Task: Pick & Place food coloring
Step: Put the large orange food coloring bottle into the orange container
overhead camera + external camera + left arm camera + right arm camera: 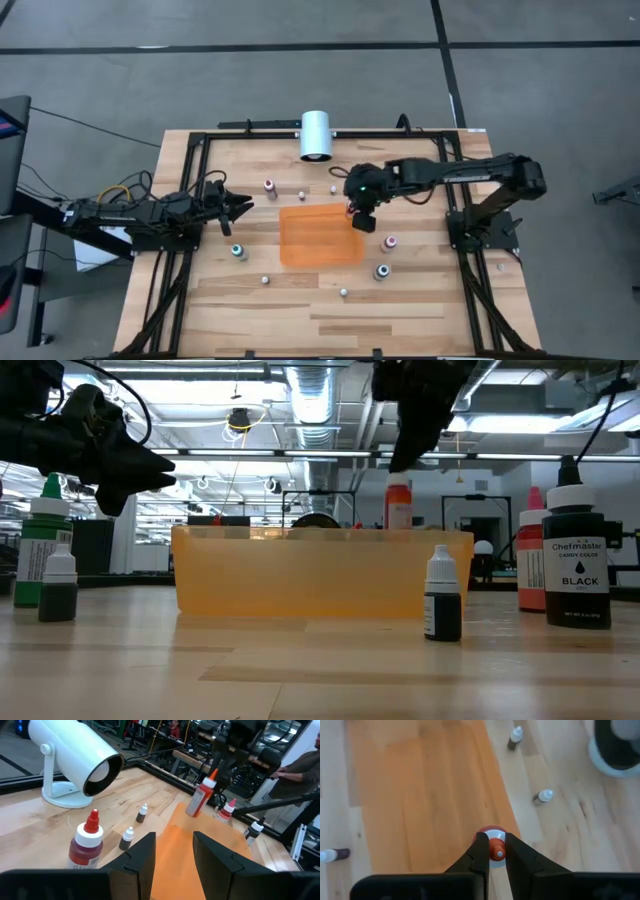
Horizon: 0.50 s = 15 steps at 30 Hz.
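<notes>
At the left of the tabletop [420, 310], the left hand [243, 205] waits with its fingers parted and nothing between them, pointed toward the tray [318, 237]; a red-capped bottle [86, 845] and two tiny bottles [128, 838] are seen just ahead of it in its wrist view. Other food coloring is scattered around the tray: a teal-capped bottle [238, 251] near its left side, small ones beyond its far edge, and two more [382, 270] off its right side. At the tray's far right corner, the right hand [492, 851] is closed on the orange tip of a red bottle [199, 799], which hangs tilted above that corner. The step in hand is judged to be the placing of this bottle into the tray. It would be done well if the bottle were carried further inward over the tray floor, clear of the wall, lowered until its base is near the floor, and only then released, since a tilted bottle let go from height is likely to topple or roll. From above, the held bottle is hidden almost wholly by the right hand. In the low view the tray's contents cannot be made out through its tinted wall, and whether the bottle's base is inside the rim cannot be told.
</notes>
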Available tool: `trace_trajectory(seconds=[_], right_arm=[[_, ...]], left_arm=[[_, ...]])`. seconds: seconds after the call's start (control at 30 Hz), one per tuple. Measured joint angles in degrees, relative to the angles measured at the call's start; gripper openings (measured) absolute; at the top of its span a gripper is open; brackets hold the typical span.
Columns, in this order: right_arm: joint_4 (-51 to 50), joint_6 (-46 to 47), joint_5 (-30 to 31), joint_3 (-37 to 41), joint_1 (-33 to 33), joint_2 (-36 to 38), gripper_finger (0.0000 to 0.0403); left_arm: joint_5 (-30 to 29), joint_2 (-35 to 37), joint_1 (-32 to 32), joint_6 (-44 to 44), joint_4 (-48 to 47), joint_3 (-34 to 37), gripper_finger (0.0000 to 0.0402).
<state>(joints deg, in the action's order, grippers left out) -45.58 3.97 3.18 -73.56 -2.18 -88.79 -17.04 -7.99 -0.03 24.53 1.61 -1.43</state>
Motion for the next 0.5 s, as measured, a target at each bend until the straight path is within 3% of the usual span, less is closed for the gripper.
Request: trace_trajectory(seconds=[0.17,0.5], right_arm=[[0.7,-0.1,0.2,0.0,1.3,-3.8,0.0035],[2.0,-2.4,6.7,-0.2,3.0,-9.7,0.0034]], left_arm=[[0.5,0.0,0.0,0.0,0.0,0.0,0.0122],[0.5,0.0,0.0,-0.1,-0.1,0.0,0.0122]])
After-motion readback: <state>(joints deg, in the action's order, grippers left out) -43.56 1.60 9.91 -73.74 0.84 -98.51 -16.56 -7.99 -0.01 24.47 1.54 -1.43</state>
